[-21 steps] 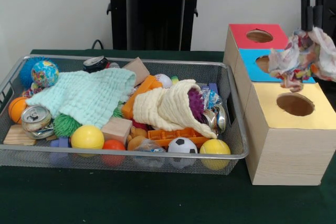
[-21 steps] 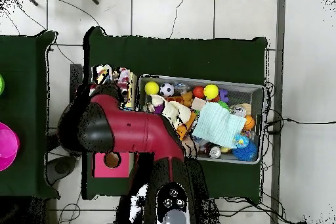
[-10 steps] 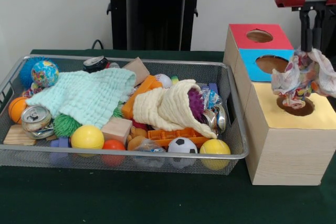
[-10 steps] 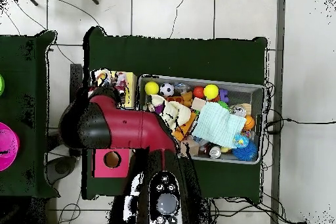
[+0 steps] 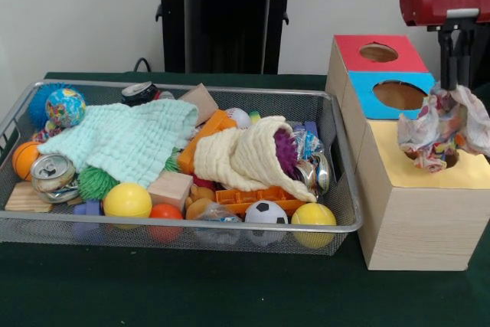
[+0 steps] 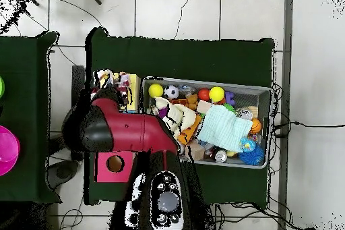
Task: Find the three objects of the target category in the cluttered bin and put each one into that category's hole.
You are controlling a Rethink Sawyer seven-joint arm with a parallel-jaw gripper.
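Observation:
My gripper (image 5: pixel 456 86) comes down at the far right, shut on a crumpled multicoloured cloth (image 5: pixel 442 129). The cloth hangs with its lower end over the round hole in the yellow box top (image 5: pixel 398 168), covering most of that hole. Behind it lie the blue box top with its hole (image 5: pixel 400 95) and the red box top with its hole (image 5: pixel 378 52). In the wire bin (image 5: pixel 230 229) lie a mint green cloth (image 5: pixel 126 140) and a cream cloth (image 5: pixel 243 155) on top of the clutter. From overhead the multicoloured cloth (image 6: pixel 111 79) shows past the red arm (image 6: pixel 128 133).
The bin holds balls, wooden blocks, crushed cans, orange plastic toys and a globe ball (image 5: pixel 65 106). The wooden box row stands close against the bin's right side. From overhead the arm hides the blue box; the red box top (image 6: pixel 114 166) shows beside it.
The gripper has come down with the multicoloured cloth, closer to the yellow box's hole. The bin's contents have not moved.

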